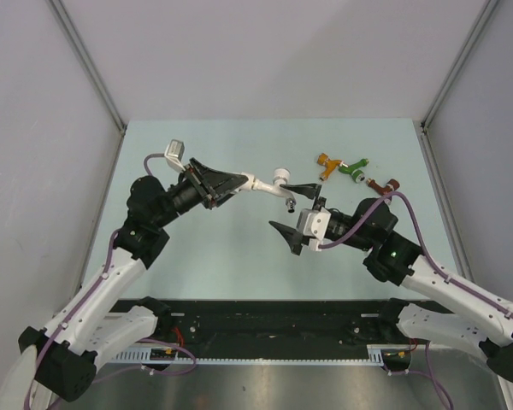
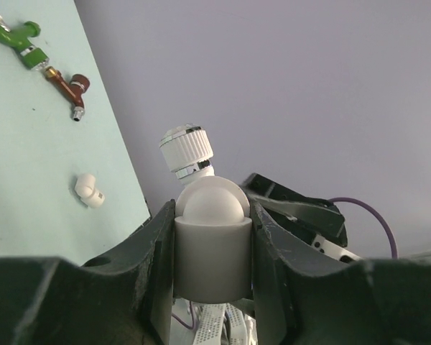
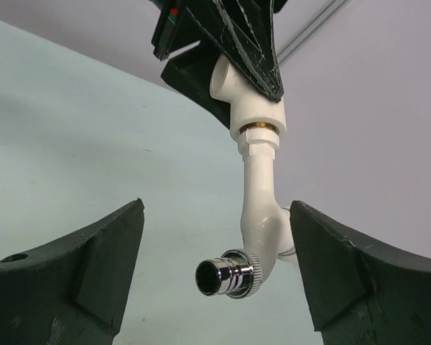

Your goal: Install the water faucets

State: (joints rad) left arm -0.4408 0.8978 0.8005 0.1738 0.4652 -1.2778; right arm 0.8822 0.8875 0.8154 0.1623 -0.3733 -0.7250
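White faucet (image 3: 262, 208): hanging in the air above the bench, between the two arms. Its upper end is sitting in a white pipe connector (image 3: 253, 108), with a brass ring (image 3: 258, 128) showing at the joint. Its silvery tip (image 3: 230, 277) is pointing toward the right wrist camera.
Left fingers (image 2: 154, 273): clamping tight on the connector, carrying connector and faucet together.
Right fingers (image 3: 79, 280): standing wide apart on either side of the faucet, gripping nothing.
Handling: judging it light, stiff plastic, smooth and probably slippery. The thread is likely binding if the body is tilting.
Hold point: judging the straight white body below the joint the safest. The silvery tip is looking slick.
Other faucets: orange faucet (image 1: 327, 162), green faucet (image 1: 355, 168) and dark red faucet (image 1: 382, 184) are lying in a close row at the bench's far right. A small loose connector (image 2: 88, 190) is lying apart from them.
Bench (image 1: 239, 265): pale green, flat, matte.
Room: plain pale walls (image 1: 265, 51) closing in on three sides, leaving little swing room.
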